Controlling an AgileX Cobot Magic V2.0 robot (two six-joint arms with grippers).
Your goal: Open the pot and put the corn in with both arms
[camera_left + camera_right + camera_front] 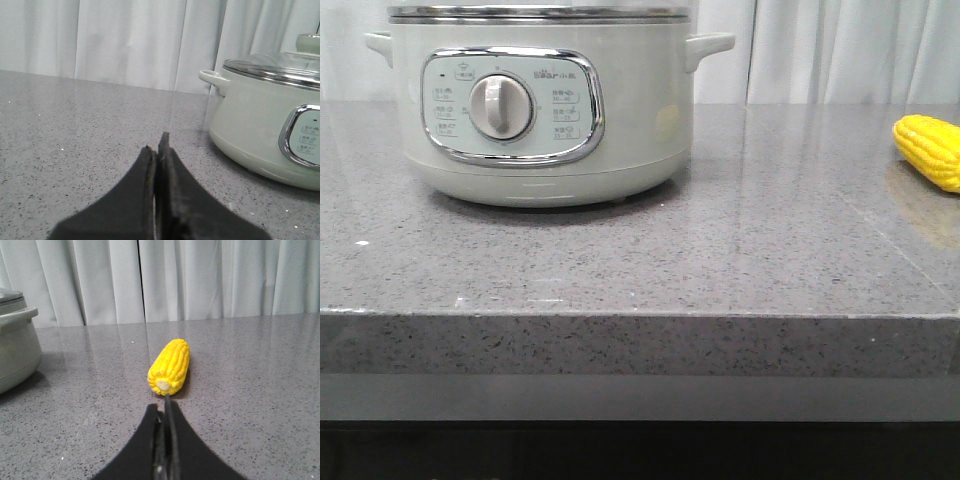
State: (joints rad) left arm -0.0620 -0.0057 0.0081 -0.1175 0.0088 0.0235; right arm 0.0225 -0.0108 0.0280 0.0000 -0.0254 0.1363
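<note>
Right pincer (pixel 165 402) closed, tips just short of corn (pixel 170 366) end.

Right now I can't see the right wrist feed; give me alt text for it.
The right gripper, fingers shut, points at the stalk end of a yellow corn cob lying on a grey speckled counter. A cream-green electric cooker sits alongside, before white curtains.
</note>
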